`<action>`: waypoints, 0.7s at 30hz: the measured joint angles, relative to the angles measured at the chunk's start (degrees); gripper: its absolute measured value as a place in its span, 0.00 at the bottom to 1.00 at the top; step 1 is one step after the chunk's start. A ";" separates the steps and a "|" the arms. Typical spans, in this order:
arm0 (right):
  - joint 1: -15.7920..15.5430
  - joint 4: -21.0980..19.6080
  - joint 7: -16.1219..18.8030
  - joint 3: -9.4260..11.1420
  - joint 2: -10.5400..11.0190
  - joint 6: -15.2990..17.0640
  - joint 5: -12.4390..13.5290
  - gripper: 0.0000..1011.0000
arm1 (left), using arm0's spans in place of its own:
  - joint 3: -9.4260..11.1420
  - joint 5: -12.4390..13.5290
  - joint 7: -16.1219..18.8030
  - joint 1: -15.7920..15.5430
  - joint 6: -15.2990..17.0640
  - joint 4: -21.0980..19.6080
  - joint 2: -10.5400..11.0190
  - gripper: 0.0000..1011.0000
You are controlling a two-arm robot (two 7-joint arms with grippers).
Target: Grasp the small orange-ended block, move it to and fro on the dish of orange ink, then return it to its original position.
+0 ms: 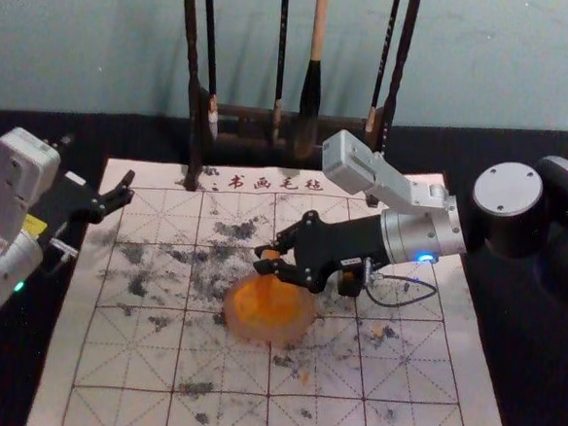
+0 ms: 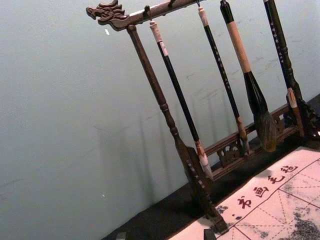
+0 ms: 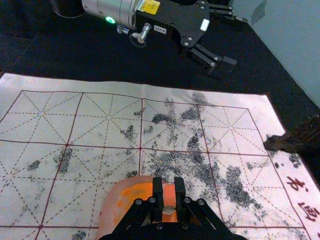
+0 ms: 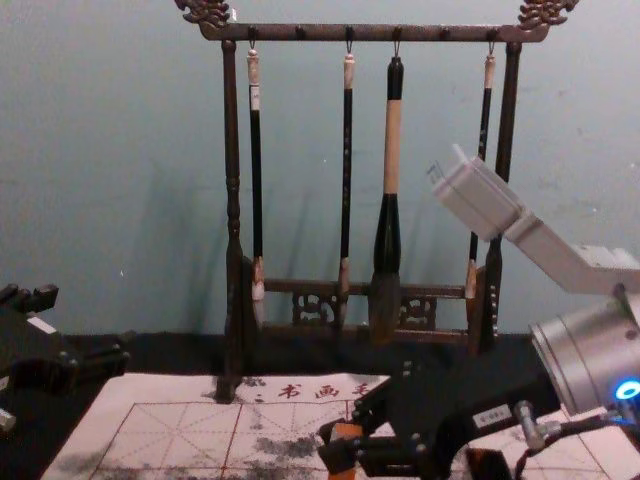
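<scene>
Nearest the chest camera, the black right gripper (image 1: 263, 259) reached in from the dish's 2 o'clock, its two fingers closed to the width of the small orange-ended block (image 3: 169, 192), which they gripped between them. That block hung above the round, translucent dish of orange ink (image 1: 233, 325), on the 12 o'clock side of its middle. Its long axis ran close to upright, one orange end pointing up between the fingertips and the other down toward the ink; whether it touched the ink, I could not tell.

Going outward with the dish as clock centre in the head view, a small dark object (image 1: 351, 279) stood near 2 o'clock, just beside the right gripper's body and partly hidden by it. Around the dish spread the pale felt mat (image 1: 117, 367), ruled with dark red squares and dashed lines, blotched with grey-black ink, its dark characters at 12 o'clock. Beyond them stood the carved dark wooden rack (image 4: 232, 170), bearing three slim brushes (image 4: 256, 180) and one thick brush (image 4: 387, 220). Near 10 o'clock, by the mat's edge, the black left gripper (image 4: 90, 322) was parked, fingers spread wide and holding nothing. Black cloth (image 1: 1, 359) covered the table, and a blue-grey wall (image 1: 81, 43) rose behind.
</scene>
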 joint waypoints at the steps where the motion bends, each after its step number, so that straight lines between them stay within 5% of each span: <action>1: -0.06 -0.12 -0.03 0.07 0.13 0.03 -0.05 0.13 | 0.00 0.00 0.00 0.00 0.00 0.00 0.00 0.99; 21: -1.32 -2.42 -0.30 1.11 2.51 0.53 -0.10 0.13 | 0.00 0.00 0.00 0.00 0.00 0.00 0.00 0.99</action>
